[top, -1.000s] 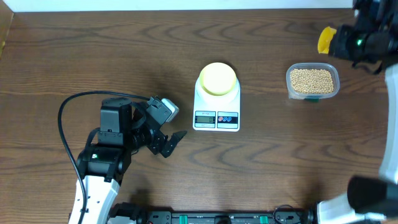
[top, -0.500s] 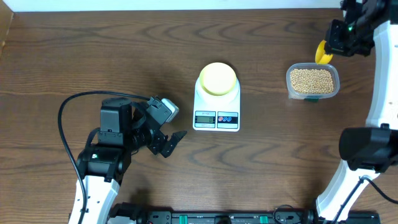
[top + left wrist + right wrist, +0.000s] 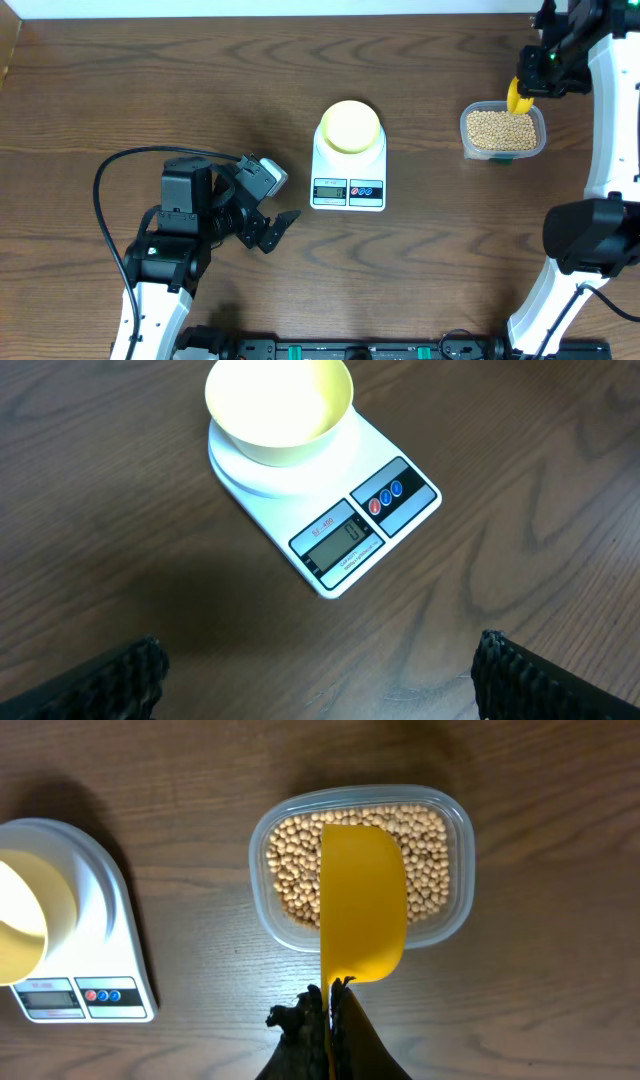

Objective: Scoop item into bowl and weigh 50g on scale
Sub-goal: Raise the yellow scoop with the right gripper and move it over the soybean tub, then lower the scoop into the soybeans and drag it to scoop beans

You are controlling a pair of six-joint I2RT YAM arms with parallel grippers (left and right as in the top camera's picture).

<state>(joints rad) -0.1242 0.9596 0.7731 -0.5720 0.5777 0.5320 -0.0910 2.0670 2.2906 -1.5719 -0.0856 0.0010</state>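
Observation:
Tan beans [image 3: 501, 127] [image 3: 360, 860] fill a clear plastic tub [image 3: 502, 153] at the right. The pale yellow bowl [image 3: 350, 126] [image 3: 279, 410] sits empty on the white scale [image 3: 348, 185] [image 3: 345, 525], whose display reads 0. My right gripper [image 3: 530, 75] [image 3: 330, 995] is shut on the handle of a bright yellow scoop [image 3: 517, 93] [image 3: 362, 905], held above the tub's far right edge. My left gripper [image 3: 275, 225] [image 3: 320, 670] is open and empty, well above the table left of the scale.
A black cable [image 3: 110, 170] loops above the table from the left arm's wrist. The table's back edge [image 3: 300, 12] runs along the top.
My right gripper has moved left and toward the tub, carrying the yellow scoop to the tub's edge. The left arm has not moved.

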